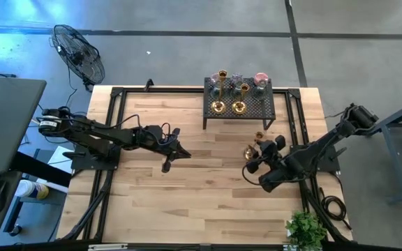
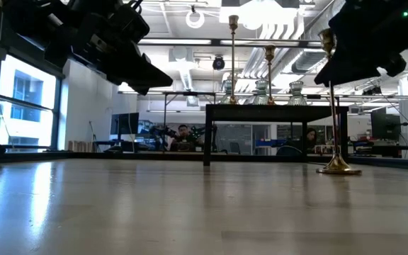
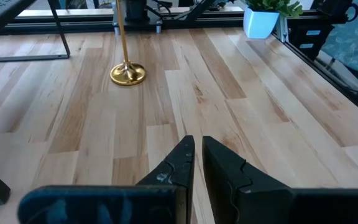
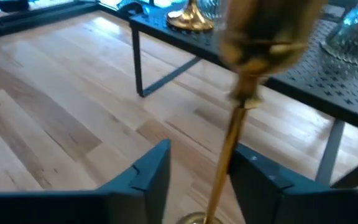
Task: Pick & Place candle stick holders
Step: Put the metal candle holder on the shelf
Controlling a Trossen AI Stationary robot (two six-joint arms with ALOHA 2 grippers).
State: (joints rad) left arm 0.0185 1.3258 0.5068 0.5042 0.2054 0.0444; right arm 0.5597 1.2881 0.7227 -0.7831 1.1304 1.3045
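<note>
A brass candle stick holder [image 1: 251, 148] with a round base and slim stem stands upright on the wooden table [image 1: 187, 195], in front of the black perforated rack [image 1: 239, 104]. Its base [image 2: 338, 168] rests on the wood. My right gripper [image 4: 204, 149] is open, one finger on each side of the stem [image 4: 229, 149], well above the base. More brass holders [image 1: 218, 106] and glass cups [image 1: 260, 80] stand on the rack. My left gripper [image 1: 176, 153] is shut and empty above the table's middle; the left wrist view [image 3: 194, 155] shows its fingers close together. My right gripper has the brass stem [image 4: 232, 140] between its open fingers, which come slanting from the table's near right and lie across it. The stem stands close to one finger [image 4: 253, 168]; I cannot tell whether it touches. The holder stands upright on the table.
A small green plant in a white pot [image 1: 306, 230] stands at the table's near right corner. The rack's thin legs [image 4: 138, 62] stand just beyond the holder. A fan [image 1: 79, 52] stands on the floor beyond the far left corner. Bare wood lies between the arms.
</note>
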